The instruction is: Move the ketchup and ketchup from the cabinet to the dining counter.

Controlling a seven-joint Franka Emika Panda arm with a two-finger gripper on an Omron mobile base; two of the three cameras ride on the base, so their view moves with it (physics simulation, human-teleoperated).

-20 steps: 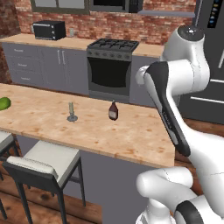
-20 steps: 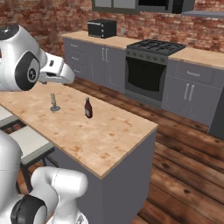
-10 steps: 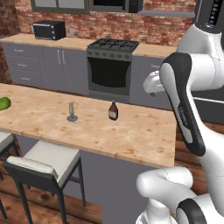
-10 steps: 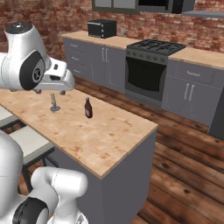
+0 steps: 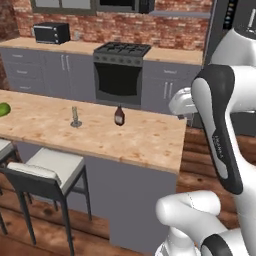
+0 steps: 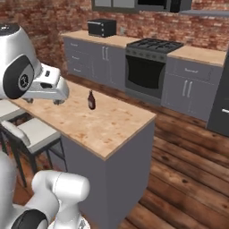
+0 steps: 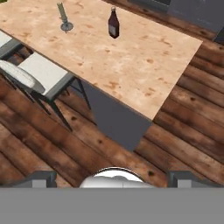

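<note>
Spread wide and empty, the gripper (image 7: 112, 175) looks down past the near corner of the dining counter (image 7: 144, 65) in the hand view. One ketchup bottle (image 7: 113, 24) stands upright far ahead of the fingertips, with a slim stemmed item (image 7: 64, 18) to its left and a stool (image 7: 41, 74) below the counter edge.

From the left base view, the hand (image 5: 182, 102) hangs off the counter's end, well apart from the ketchup (image 5: 119, 115). Only this one bottle stands on the top; I judge the second remains to be fetched from the upper cabinet (image 5: 62, 4), whose doors look shut.

From the right base view, the hand (image 6: 49, 87) sits well to the left of the ketchup (image 6: 91, 100). A wide swing toward the cabinet could sweep across the counter and topple that narrow bottle.
</note>
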